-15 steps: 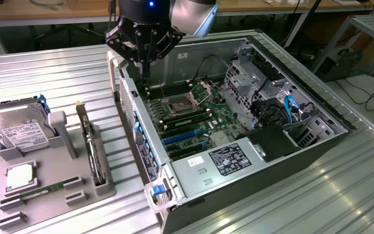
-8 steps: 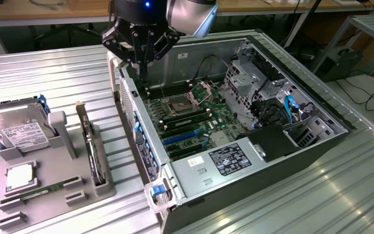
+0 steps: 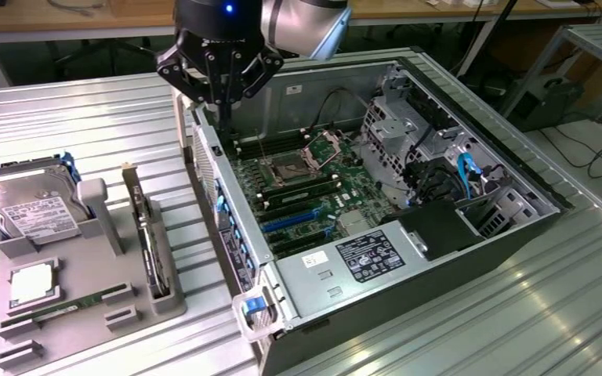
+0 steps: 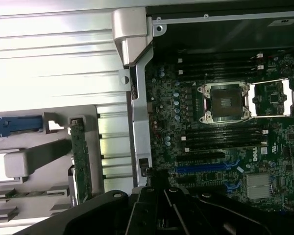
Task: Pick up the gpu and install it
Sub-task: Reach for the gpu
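Gripper (image 3: 220,110) hangs over the rear wall of the open case (image 3: 201,184), fingers pressed together, holding nothing. The gpu (image 3: 150,235) stands on edge in a slot of the grey tray (image 3: 165,305), at about 7 o'clock from the gripper in the exterior view, just outside the case wall and not yet picked up.

Risks:
- Closed fingers cannot straddle the thin card; coming down like this would likely jab its top edge or tip it in the slot.
- Case wall sits close beside the tray, so a low sideways move could clip the rim.
- Hard drive (image 3: 34,207) at 9 o'clock of the gpu and the memory stick (image 3: 60,301) near 8 o'clock crowd that side.

Open room is mostly straight above the tray. Inside the case, the blue slots (image 3: 291,219) on the motherboard (image 3: 301,196) look unobstructed from above.
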`<state>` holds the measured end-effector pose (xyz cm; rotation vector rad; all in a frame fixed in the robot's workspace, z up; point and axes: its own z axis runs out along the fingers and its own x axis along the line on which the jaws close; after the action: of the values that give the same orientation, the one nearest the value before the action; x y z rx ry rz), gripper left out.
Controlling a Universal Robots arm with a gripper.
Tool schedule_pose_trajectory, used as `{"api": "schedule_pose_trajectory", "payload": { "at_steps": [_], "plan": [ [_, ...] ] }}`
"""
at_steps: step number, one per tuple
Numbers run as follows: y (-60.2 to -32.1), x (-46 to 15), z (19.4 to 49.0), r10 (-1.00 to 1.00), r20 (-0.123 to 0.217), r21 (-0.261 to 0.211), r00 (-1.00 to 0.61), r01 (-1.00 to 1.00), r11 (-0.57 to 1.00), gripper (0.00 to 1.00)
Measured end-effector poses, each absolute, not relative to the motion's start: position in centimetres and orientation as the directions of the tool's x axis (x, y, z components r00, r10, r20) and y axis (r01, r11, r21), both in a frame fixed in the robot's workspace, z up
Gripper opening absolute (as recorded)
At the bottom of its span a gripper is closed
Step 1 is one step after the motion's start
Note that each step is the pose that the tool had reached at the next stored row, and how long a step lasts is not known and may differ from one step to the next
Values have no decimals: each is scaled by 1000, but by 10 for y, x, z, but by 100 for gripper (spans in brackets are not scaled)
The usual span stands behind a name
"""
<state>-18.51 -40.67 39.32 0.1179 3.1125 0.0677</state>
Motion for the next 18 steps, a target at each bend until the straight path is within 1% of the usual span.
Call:
{"api": "schedule_pose_trajectory", "payload": {
  "at_steps": [18],
  "plan": [
    [-412, -197, 393, 76, -25, 44, -997, 75, 996, 11]
  ]
}}
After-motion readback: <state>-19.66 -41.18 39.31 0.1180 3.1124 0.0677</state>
